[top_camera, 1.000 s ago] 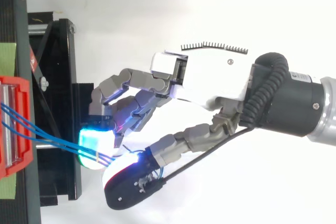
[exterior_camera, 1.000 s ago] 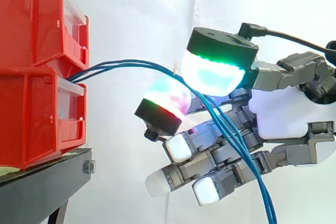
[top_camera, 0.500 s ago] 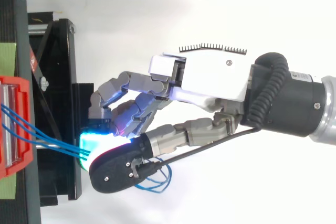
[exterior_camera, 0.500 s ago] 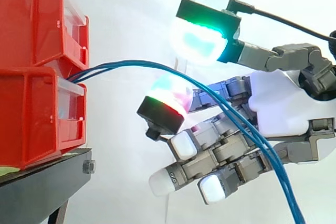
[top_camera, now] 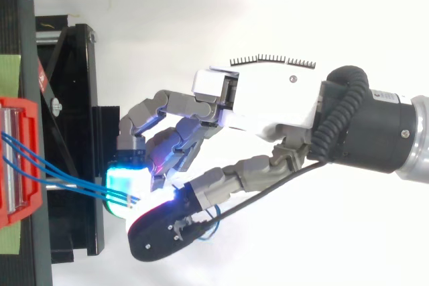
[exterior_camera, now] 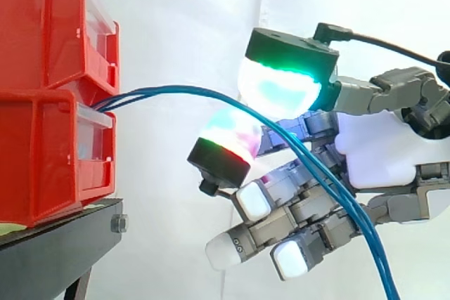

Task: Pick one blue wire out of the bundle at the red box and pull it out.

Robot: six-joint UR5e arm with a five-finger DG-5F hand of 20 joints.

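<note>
Bright, even light is spread over the scene; the white curtain (exterior_camera: 183, 33) right of the red bins (exterior_camera: 42, 124) is washed almost to glare, with faint shadows cast.

Black stand (exterior_camera: 63, 244), lower red bin (exterior_camera: 49, 152) resting on it, second red bin (exterior_camera: 42, 26) stacked above

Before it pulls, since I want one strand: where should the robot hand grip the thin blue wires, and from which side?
Probably take one of the thin blue wires on the near-level stretch just outside the red plastic box. From above they fan apart there and bunch together nearer the robot hand. Come from the open side facing the box, closing from above and below.
</note>
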